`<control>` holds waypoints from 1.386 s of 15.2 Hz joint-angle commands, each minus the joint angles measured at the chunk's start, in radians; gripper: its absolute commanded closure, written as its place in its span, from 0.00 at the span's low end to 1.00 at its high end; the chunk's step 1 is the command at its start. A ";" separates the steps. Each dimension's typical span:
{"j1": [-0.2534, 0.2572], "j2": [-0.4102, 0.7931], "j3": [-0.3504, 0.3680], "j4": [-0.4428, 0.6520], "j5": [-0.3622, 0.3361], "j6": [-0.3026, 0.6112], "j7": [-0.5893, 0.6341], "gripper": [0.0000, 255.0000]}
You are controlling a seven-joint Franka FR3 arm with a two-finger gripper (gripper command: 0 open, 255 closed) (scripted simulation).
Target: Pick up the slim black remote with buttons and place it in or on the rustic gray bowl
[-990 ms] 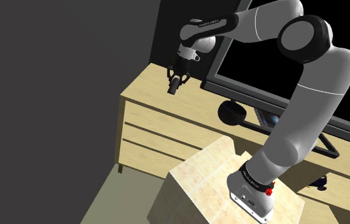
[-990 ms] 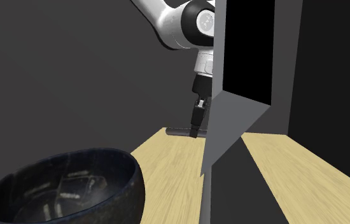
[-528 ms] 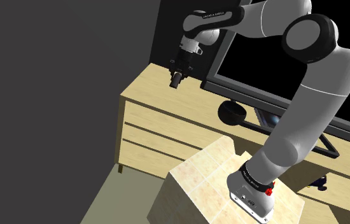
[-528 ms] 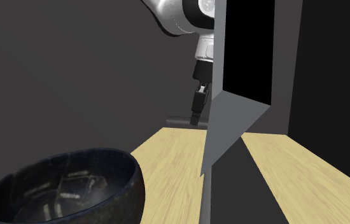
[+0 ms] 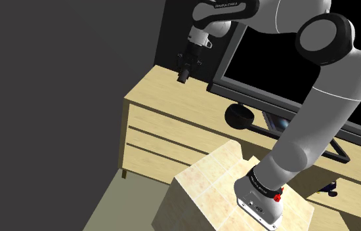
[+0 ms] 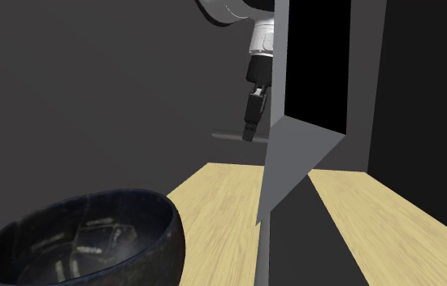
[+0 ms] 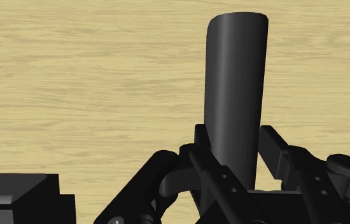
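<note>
Remote [image 7: 234,89], slim and black, clamped between the two fingers of the pincer [image 6: 249,134]. Hangs level in the air above the pale wooden counter [image 6: 222,199], clear of it. Dark bowl [image 6: 161,236] on the same counter, well apart from the pincer, just before a big black screen [image 5: 284,59].

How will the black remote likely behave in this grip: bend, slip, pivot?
Probably stiff: the remote juts straight from the gripper without sagging. Its plain smooth surface may slip, and with most length on one side, it might pivot in that grip.
</note>
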 commanded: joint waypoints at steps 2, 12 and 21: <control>-0.001 -0.010 -0.001 0.028 -0.002 -0.037 0.005 1.00; -0.027 -0.169 -0.020 -0.105 -0.002 -0.071 -0.033 1.00; -0.099 -0.473 -0.065 -0.454 -0.023 -0.047 -0.149 1.00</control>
